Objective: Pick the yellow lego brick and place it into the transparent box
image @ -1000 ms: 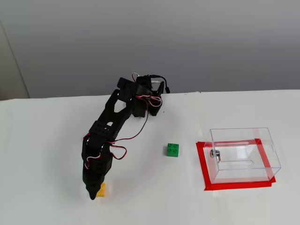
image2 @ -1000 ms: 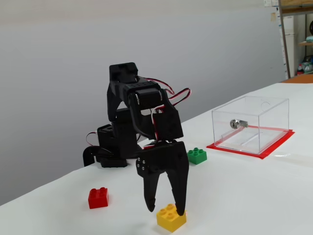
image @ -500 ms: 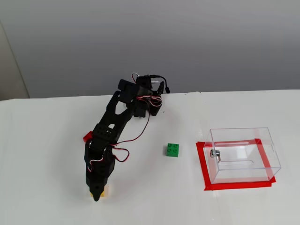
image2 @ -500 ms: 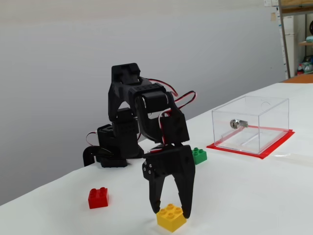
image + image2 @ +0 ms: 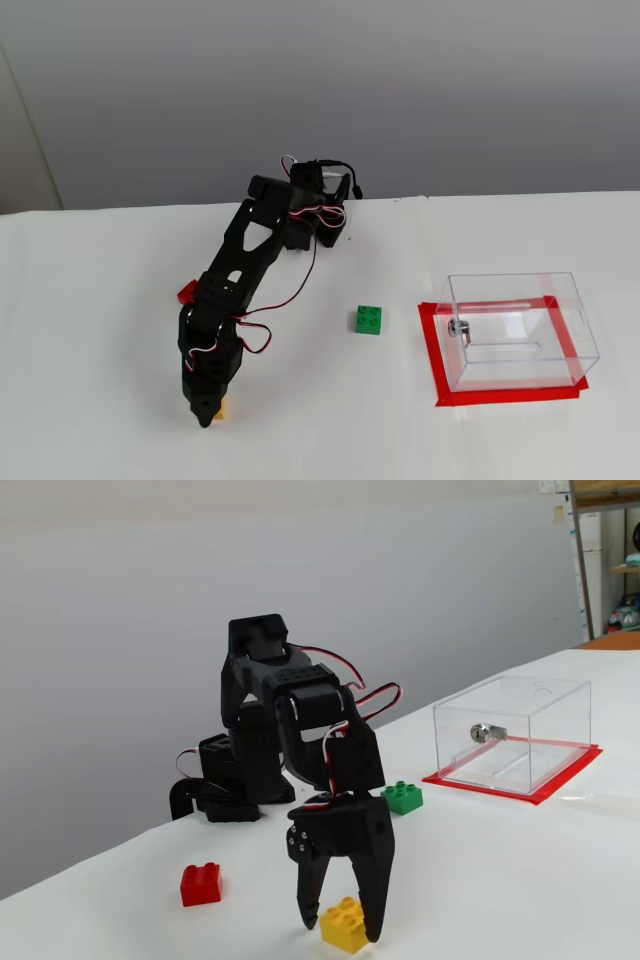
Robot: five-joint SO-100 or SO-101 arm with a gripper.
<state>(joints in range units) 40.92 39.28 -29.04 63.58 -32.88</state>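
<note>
The yellow lego brick (image 5: 343, 923) lies on the white table; in a fixed view only its edge (image 5: 226, 406) shows beside the gripper. My gripper (image 5: 340, 930) points straight down with its two black fingers on either side of the brick, open, with a small gap on the left. It also shows in a fixed view (image 5: 207, 415). The transparent box (image 5: 570, 325) stands far to the right on a red taped patch, empty, with a metal fitting on its left wall. It also shows in a fixed view (image 5: 545, 720).
A green brick (image 5: 368, 319) lies between the arm and the box, also seen in a fixed view (image 5: 403, 797). A red brick (image 5: 201, 884) lies left of the gripper, partly hidden behind the arm in a fixed view (image 5: 186, 292). The arm's base (image 5: 322, 205) stands at the table's back.
</note>
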